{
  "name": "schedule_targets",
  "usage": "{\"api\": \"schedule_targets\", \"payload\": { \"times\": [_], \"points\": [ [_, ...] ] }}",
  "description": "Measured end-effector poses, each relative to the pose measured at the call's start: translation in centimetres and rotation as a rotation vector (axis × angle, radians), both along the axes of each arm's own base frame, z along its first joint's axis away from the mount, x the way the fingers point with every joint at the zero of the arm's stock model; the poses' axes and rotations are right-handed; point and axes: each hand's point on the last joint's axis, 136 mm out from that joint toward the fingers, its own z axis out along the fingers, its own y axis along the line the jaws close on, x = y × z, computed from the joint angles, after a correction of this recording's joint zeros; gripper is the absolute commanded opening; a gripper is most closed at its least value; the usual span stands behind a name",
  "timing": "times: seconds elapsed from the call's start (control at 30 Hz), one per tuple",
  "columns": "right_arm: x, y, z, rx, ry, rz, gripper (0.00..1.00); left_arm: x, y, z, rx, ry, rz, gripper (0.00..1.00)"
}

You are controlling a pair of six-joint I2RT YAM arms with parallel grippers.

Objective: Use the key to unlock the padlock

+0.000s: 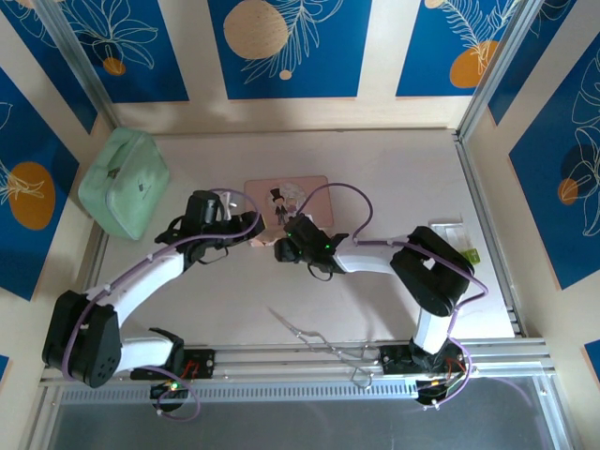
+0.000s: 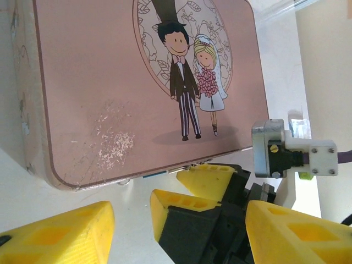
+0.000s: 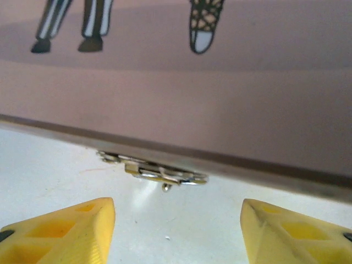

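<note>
The pink picture box lies mid-table, and both grippers sit at its near edge. In the left wrist view a thin blue sliver with silvery metal, likely the padlock, peeks out under the box's front rim. The right wrist view has a small metal latch piece hanging from the same rim. My left gripper is open. My right gripper is open too, facing the latch with only bare table between its fingers. The key is out of view.
A mint green case stands at the back left. A thin silvery wire-like tool lies near the front rail between the arm bases. A white holder with a green piece sits by the right wall.
</note>
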Motion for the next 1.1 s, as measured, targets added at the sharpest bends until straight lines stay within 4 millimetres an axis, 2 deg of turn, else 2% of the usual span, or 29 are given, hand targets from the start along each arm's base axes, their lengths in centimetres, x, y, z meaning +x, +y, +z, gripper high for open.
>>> {"api": "schedule_targets", "payload": {
  "times": [0.13,0.23,0.43,0.77,1.1],
  "points": [
    [0.4,0.3,0.4,0.036,-0.006,-0.016,0.61,0.2,0.0,-0.2,0.01,0.001,-0.002,0.63],
    [0.7,0.6,0.6,0.054,-0.01,-0.029,0.59,0.3,0.0,-0.8,0.016,0.015,-0.002,0.58],
    [0.8,0.5,-0.8,0.043,0.007,-0.049,0.57,0.3,-0.2,-2.1,0.021,0.058,-0.001,0.55],
    [1.3,0.1,-1.5,0.037,0.014,-0.067,0.52,0.4,-0.2,-2.1,0.019,0.055,-0.002,0.54],
    [1.7,0.4,-1.4,0.041,0.009,-0.065,0.36,0.4,-0.2,-2.1,0.02,0.055,-0.002,0.54]
  ]
}}
